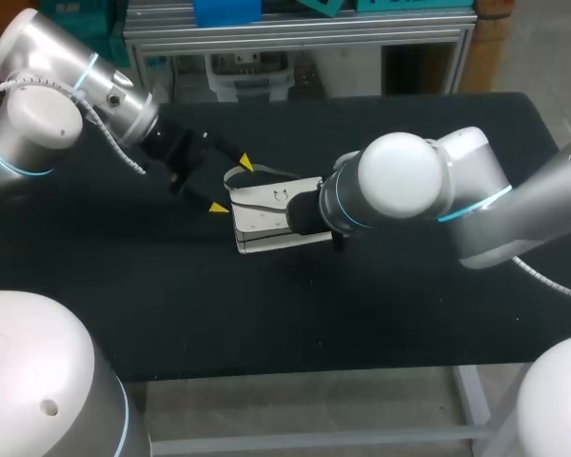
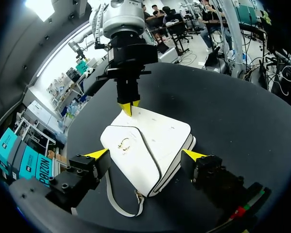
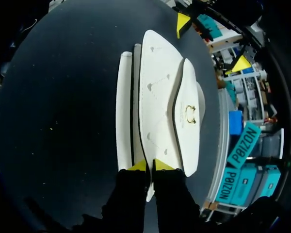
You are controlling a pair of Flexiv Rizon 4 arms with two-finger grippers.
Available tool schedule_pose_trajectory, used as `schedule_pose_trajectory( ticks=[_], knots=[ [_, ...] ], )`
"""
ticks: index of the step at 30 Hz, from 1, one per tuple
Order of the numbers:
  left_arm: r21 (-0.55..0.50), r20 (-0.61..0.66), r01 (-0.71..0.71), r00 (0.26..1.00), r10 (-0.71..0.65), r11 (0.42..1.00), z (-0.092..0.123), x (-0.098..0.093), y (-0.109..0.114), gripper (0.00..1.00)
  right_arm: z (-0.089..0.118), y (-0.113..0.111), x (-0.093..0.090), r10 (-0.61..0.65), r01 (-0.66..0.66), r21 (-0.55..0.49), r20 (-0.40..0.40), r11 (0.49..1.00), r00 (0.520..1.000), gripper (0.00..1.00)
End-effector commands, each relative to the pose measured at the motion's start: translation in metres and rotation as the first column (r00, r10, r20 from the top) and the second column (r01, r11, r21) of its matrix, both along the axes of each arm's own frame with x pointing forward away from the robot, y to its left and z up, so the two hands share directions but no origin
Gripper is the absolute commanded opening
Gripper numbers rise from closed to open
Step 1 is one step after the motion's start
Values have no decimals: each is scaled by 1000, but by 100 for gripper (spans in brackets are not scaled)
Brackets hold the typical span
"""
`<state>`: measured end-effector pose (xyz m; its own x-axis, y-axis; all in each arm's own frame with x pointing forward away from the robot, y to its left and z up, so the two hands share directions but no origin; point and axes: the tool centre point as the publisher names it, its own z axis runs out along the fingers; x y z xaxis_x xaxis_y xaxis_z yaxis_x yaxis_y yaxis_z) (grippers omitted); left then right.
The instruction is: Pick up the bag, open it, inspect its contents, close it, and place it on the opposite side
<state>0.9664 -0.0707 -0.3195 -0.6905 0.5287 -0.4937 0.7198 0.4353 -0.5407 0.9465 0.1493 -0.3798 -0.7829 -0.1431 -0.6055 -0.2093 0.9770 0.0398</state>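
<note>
A white bag (image 1: pixel 265 219) with a flap and a small gold clasp (image 2: pixel 123 144) lies flat in the middle of the black table (image 1: pixel 381 314). My right gripper (image 3: pixel 150 166) is at the bag's right end, its two yellow tips pressed together on a thin edge of the bag (image 3: pixel 160 97). In the head view its fingers are hidden behind my right arm. My left gripper (image 2: pixel 145 155) stands open at the bag's left end, one yellow tip on each side of the bag (image 2: pixel 155 141), neither touching it. The strap (image 2: pixel 117 208) curls out under the left gripper.
Bare black tabletop (image 1: pixel 105 286) surrounds the bag on all sides. The table's front edge (image 1: pixel 295 367) runs close below the arms, and a metal frame (image 1: pixel 295 38) stands behind its far edge.
</note>
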Motion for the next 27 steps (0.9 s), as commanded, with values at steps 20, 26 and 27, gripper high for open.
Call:
schedule_pose_trajectory(
  ticks=[20,26,27],
  knots=[
    [-79,78,71,995,-65,994,-3,-4,-3,100,-4,11,-17,-69,69,28,-10,997,998,0],
    [-78,150,78,987,-65,994,-3,-9,-10,100,-4,11,-17,-69,69,28,-10,997,998,0],
    [-78,157,87,985,-74,993,-3,-10,-10,92,-4,11,-17,-69,69,28,-10,997,998,0]
  ],
)
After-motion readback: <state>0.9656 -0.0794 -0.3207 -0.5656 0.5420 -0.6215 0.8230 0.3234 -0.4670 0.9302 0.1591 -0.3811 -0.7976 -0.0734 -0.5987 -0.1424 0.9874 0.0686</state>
